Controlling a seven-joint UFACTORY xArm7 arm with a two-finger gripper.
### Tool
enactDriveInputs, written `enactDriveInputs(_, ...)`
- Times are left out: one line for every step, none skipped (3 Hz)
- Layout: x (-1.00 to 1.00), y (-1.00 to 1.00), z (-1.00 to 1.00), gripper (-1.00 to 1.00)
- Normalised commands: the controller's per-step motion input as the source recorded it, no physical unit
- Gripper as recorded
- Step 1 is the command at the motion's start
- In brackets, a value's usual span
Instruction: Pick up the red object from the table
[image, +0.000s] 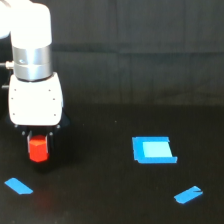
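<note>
The red object (38, 149), a small red-orange block, sits directly under the white gripper body at the exterior view's left. My gripper (38, 154) is shut on it, with dark fingers pressed against both sides of the block. The fingers are hard to tell from the black table (100, 170). A faint reddish glow lies on the table a little below the block, and the block seems to hang slightly above the surface.
A blue square patch (154, 150) lies on the table to the right of centre. One blue tape strip (18, 186) lies near the front left, just below the gripper. Another blue tape strip (188, 194) lies at the front right.
</note>
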Motion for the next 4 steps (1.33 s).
enactDriveInputs(-0.08, -0.33, 0.81, -0.85)
enactDriveInputs(-0.08, -0.31, 1.00, -0.89)
enactDriveInputs(-0.04, -0.52, 0.86, -0.66)
enactDriveInputs(0.04, -0.34, 0.16, -0.21)
